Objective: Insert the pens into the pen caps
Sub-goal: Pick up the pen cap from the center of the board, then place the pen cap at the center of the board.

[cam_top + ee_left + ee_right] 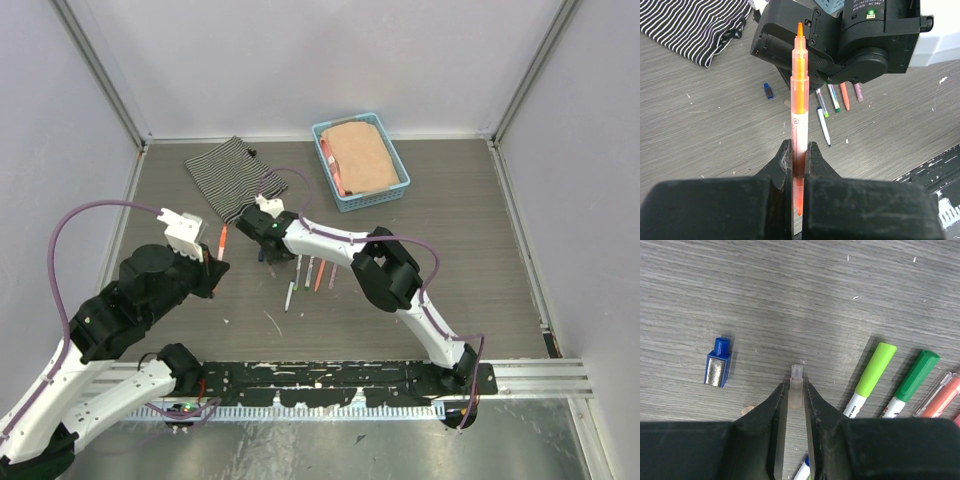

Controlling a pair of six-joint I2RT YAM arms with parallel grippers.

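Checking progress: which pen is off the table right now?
The orange pen, uncapped, clamped in the left gripper; the other pens lie on the table by the right gripper, which pinches a clear cap.

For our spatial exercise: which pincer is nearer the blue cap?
Right. The right pincer, gripping a clear cap, sits just beside the blue cap; the left pincer, holding an orange pen, is farther off leftward.

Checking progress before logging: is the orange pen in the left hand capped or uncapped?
Uncapped: the orange pen, clamped in the left hand, shows its bare orange tip.
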